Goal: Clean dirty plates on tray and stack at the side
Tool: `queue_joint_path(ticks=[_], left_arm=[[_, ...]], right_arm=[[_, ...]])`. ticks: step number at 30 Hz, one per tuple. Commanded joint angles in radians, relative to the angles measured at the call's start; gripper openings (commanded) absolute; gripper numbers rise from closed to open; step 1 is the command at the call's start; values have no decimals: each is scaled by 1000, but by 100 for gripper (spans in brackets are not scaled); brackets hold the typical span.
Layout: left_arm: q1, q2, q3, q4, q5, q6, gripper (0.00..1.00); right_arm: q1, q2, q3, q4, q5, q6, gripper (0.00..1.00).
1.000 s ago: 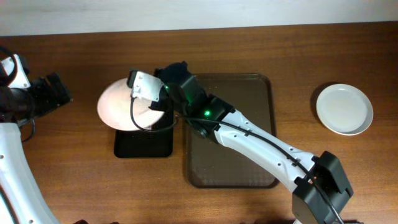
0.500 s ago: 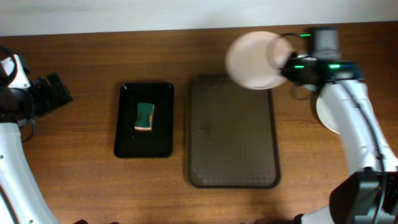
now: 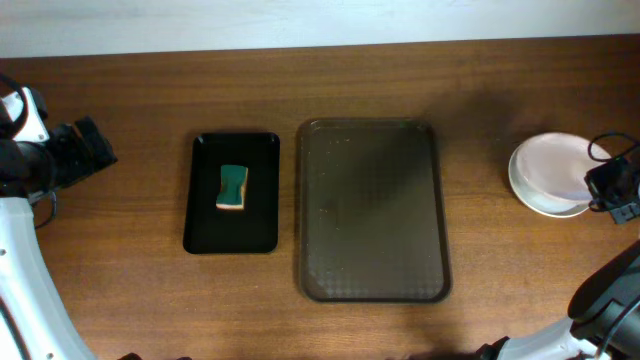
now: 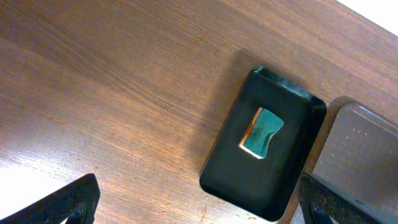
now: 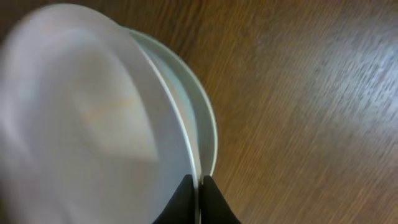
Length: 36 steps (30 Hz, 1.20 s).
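The brown tray (image 3: pixel 372 210) lies bare in the middle of the table; its corner shows in the left wrist view (image 4: pixel 360 155). My right gripper (image 5: pixel 198 186) is shut on the rim of a white plate (image 5: pixel 87 118), held tilted just over another white plate (image 5: pixel 202 118) lying on the table. In the overhead view the plates (image 3: pixel 548 170) sit at the far right with my right gripper (image 3: pixel 610 185) at their right edge. My left gripper (image 4: pixel 199 208) is open and empty, high above the wood left of the black tray. No smear is visible.
A small black tray (image 3: pixel 232 192) left of the brown tray holds a green and yellow sponge (image 3: pixel 232 188); both show in the left wrist view, the tray (image 4: pixel 273 180) and the sponge (image 4: pixel 261 132). My left arm (image 3: pixel 60 155) rests at the table's left edge.
My right arm carried the white plate from over the black tray, across the brown tray's far edge, to the plate at the far right. The left arm has not moved.
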<state>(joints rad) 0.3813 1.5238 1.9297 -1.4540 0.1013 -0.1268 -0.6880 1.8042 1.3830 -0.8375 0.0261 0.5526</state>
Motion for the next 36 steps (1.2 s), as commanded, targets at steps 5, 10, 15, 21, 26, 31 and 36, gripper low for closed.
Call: queue_joint_path(ticks=[5,10,15,21,26,31,36], left_arm=[[6,-13,3,2,7,9,100],[6,-13,3,2,7,9,100],[6,-13,3,2,7,9,100],[6,-13,3,2,7,9,100],[6,-13,3,2,7,9,100],[6,-13,3,2,7,9,100],[6,-13,3,2,7,9,100]], right_arm=[[44,-134,-6,19,-502,-228,56],[320,-464,-6,-76,-602,-345,63],[605,-718,-6,-68,-557,-358,98],[681,-826,-7,-114,-452,-384,98],[682,-937,-9,-206,-307,-532,98],[681,-1075,-177,-133,-145,-579,98],[681,-1286,-492,117,-180,-578,98]])
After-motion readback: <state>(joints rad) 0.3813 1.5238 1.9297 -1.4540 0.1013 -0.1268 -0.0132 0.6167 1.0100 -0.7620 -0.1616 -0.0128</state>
